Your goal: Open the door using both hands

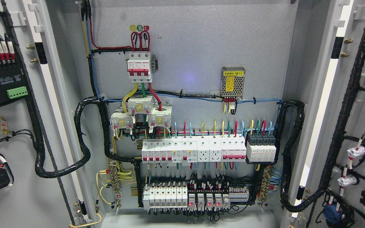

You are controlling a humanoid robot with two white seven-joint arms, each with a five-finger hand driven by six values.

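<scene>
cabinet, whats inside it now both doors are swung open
Inside the cabinet: a three-pole breaker up top, a mesh-cased power supply, two rows of breakers and bundled black cables. Wiring behind the rails is covered. Neither hand shows.

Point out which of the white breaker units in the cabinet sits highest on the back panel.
The white three-pole breaker with red switch levers, mounted alone near the top under the A, B, C labels. The other breakers sit in two rows lower down.

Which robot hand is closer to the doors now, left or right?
Neither can be picked: no robot hand shows in the picture. Both doors already stand wide open, the left door and the right door, with the wiring inside the cabinet in full view.
</scene>
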